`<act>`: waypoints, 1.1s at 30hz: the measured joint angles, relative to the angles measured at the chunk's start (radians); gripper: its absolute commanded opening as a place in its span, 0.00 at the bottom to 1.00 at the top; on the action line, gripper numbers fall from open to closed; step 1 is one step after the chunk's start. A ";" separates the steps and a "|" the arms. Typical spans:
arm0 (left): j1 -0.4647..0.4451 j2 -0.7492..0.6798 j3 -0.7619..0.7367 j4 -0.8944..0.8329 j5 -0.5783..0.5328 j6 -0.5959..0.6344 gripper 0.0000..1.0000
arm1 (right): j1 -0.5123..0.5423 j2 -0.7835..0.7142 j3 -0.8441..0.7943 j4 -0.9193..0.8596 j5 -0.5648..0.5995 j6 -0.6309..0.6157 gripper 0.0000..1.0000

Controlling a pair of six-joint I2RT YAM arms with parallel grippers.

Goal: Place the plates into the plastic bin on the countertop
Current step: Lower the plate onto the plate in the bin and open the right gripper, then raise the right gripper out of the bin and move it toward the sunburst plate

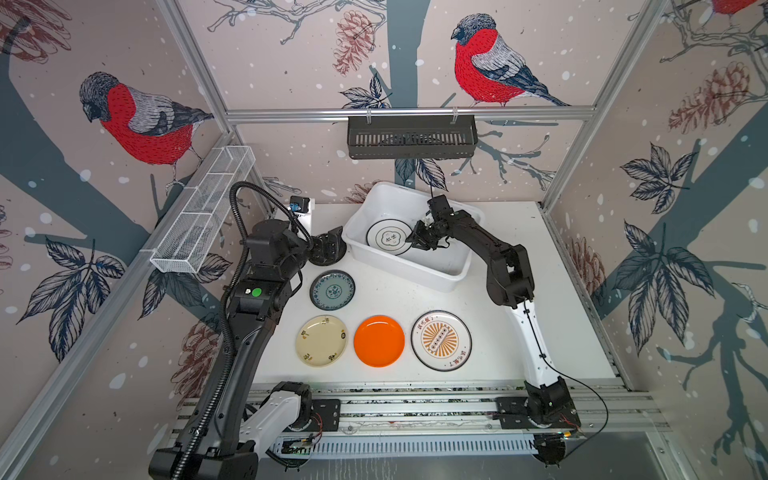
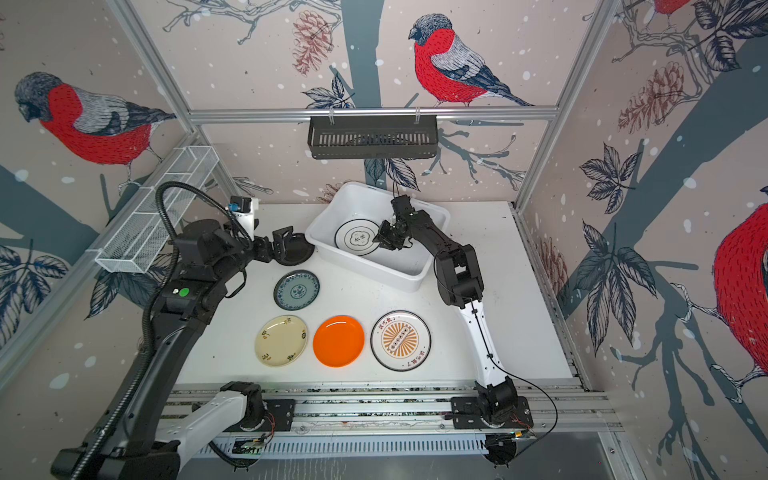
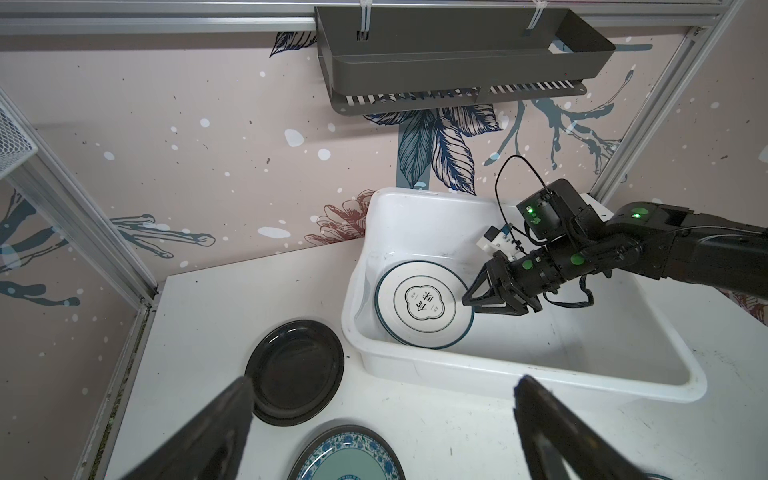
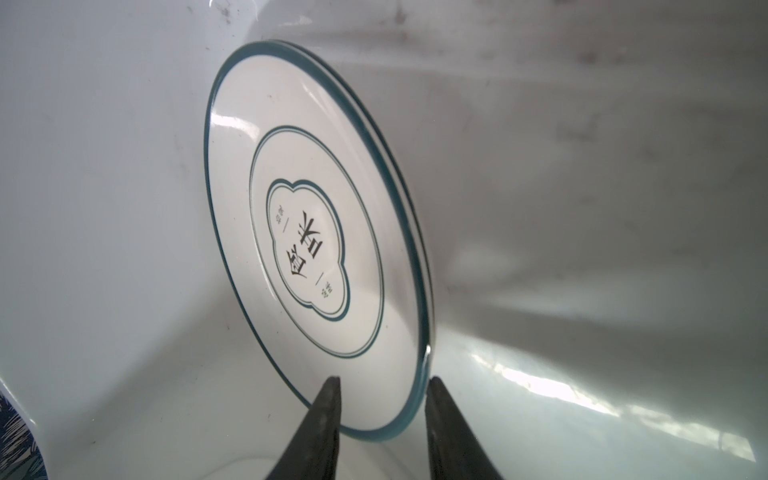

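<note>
Inside the plastic bin [image 1: 415, 276], emblem plate [image 1: 388, 237], rim between fingers of the slightly spread right tool [image 4: 383, 380]

This is a robotics lab test cell dressed up as a kitchen corner. An aluminium frame [image 1: 409, 113] of slotted rails boxes in a small white countertop [image 1: 557, 291], and the walls are flat panels of bullfinch wallpaper [image 1: 141, 124]. The left arm [image 1: 245, 340] and right arm [image 1: 534, 345] are bolted to a base rail [image 1: 415, 409] at the front with bare wiring. A black slotted basket [image 1: 411, 137] hangs from the frame by cable ties, and a white wire-mesh rack [image 1: 203, 212] hangs along a side rail.
</note>
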 measured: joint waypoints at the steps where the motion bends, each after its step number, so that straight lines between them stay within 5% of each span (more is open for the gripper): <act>1: 0.000 -0.001 0.000 0.000 0.000 0.000 0.97 | 0.000 0.000 0.001 -0.002 0.003 0.000 0.37; 22: 0.000 -0.001 -0.005 0.000 0.004 0.034 0.97 | -0.020 -0.082 0.084 -0.124 0.117 -0.051 0.38; 28: 0.000 0.029 -0.006 0.000 0.036 0.064 0.97 | -0.043 -0.324 -0.005 -0.123 0.106 -0.125 0.38; 33: 0.000 0.059 0.009 0.001 0.101 0.095 0.97 | -0.069 -0.609 -0.265 -0.087 0.055 -0.200 0.38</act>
